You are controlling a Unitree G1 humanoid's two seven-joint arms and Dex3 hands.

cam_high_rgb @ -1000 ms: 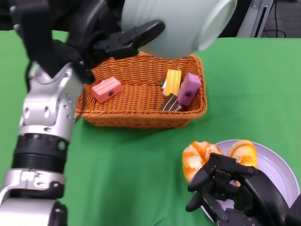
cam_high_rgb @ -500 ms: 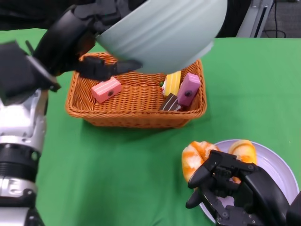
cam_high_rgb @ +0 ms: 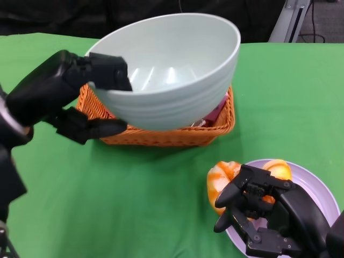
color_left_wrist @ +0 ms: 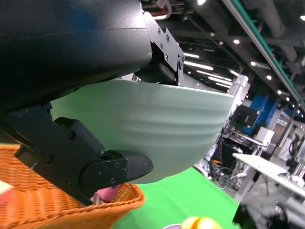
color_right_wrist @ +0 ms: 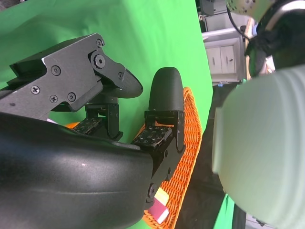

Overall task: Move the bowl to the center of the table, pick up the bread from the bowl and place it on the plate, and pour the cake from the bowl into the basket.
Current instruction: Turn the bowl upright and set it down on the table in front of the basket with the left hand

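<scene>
My left hand (cam_high_rgb: 70, 97) grips the rim of the pale green bowl (cam_high_rgb: 172, 70) and holds it upright above the orange wicker basket (cam_high_rgb: 161, 134); the bowl's inside looks empty. The bowl hides most of the basket; a pink cake piece (cam_high_rgb: 217, 112) peeks out at its right. From the left wrist view the bowl (color_left_wrist: 152, 129) sits in my fingers just over the basket (color_left_wrist: 57, 205). Two orange breads (cam_high_rgb: 223, 180) (cam_high_rgb: 277, 171) lie on the lilac plate (cam_high_rgb: 317, 193) at lower right. My right hand (cam_high_rgb: 269, 215) rests over the plate with fingers curled, holding nothing.
A green cloth (cam_high_rgb: 140, 199) covers the table, with open room in front of the basket and to the left of the plate. The right wrist view catches the basket (color_right_wrist: 183, 157) and the bowl (color_right_wrist: 267, 143) beyond my own fingers.
My left hand has turned the bowl from tipped, mouth down over the basket, back to upright and brought it lower and nearer. The right hand has stayed put.
</scene>
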